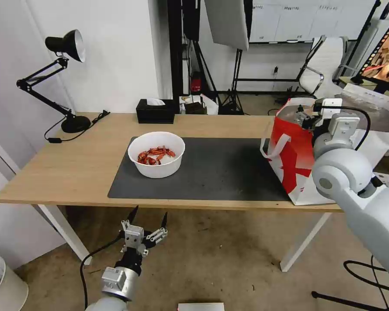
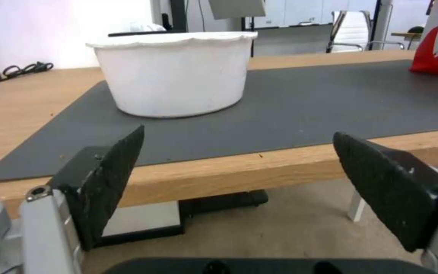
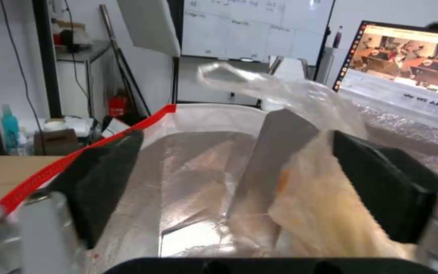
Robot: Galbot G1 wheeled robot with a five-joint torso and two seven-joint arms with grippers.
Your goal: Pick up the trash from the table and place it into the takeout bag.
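White round bowl (image 1: 156,154) sits on the left part of the dark grey mat (image 1: 220,172); red crayfish shells (image 1: 154,155) lie in a loose heap inside it. From the left wrist camera the bowl's wall (image 2: 173,72) is plain white with a wavy rim.

Takeout bag (image 1: 294,160), white and red, stands upright at the mat's right end on the light-wood table (image 1: 73,168), mouth open. Inside: silver foil lining (image 3: 188,179) and a clear plastic bag with pale beige contents (image 3: 305,198).

Right gripper (image 3: 234,182) is over the bag's mouth, fingers spread apart, clamping nothing.

Left gripper (image 1: 148,218) is just off the table's near edge, slightly above table height, in front of the mat, pointing toward the bowl, fingers spread wide and empty.

Black tissue box (image 1: 155,111) is behind the mat at the far edge.
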